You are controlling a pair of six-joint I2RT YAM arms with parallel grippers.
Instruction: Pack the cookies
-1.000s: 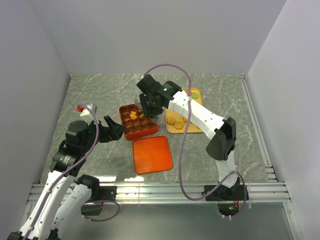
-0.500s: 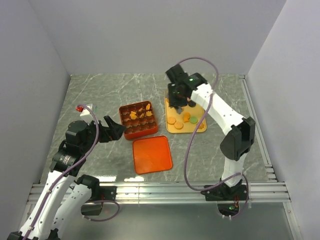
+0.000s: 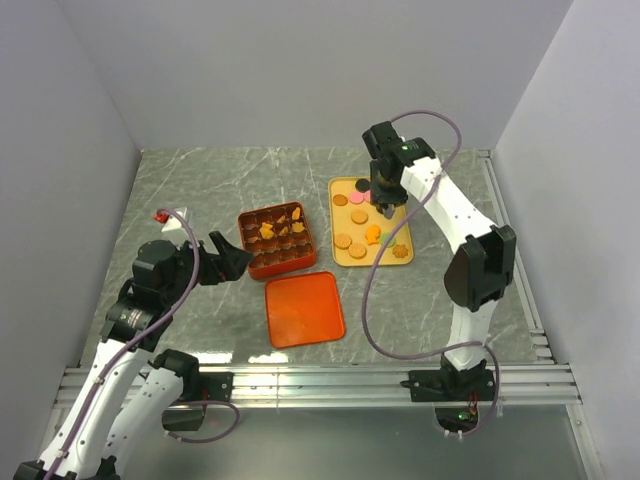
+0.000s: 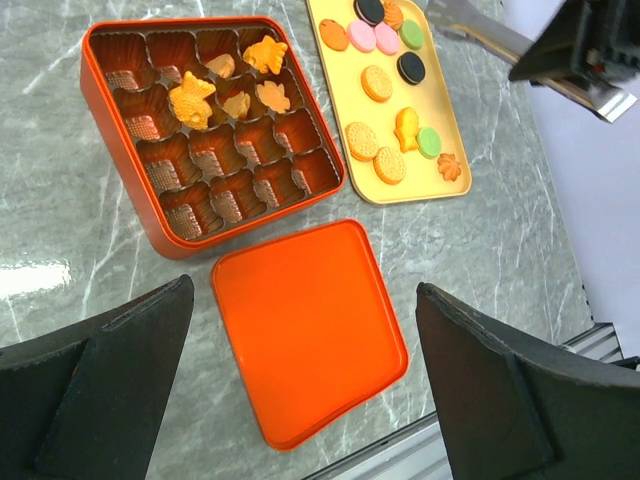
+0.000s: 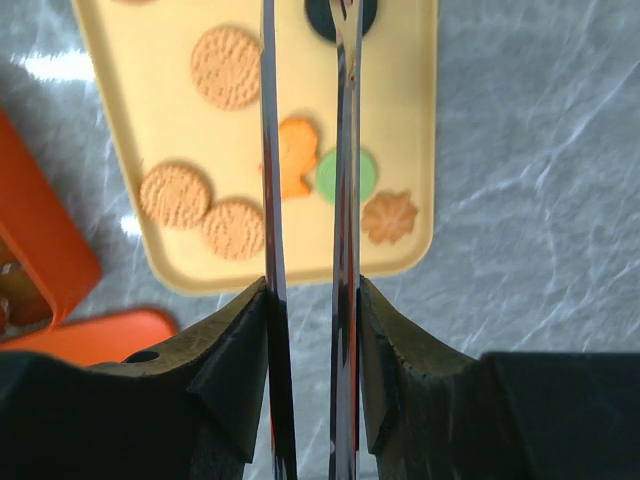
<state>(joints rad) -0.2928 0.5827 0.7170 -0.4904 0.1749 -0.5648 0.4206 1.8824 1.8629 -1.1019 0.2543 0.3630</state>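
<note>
The right end effector, empty with fingers narrowly parted over the tray, should centre one of the cookies between them, drop straight and pinch gently.

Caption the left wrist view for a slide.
Gridded box holds a few cookies, lid beside it, more cookies on the yellow tray.

No text, label, brand or number can be read in any view. The orange-red box, its lid and the yellow tray are plain. The cookies show only moulded patterns.
</note>
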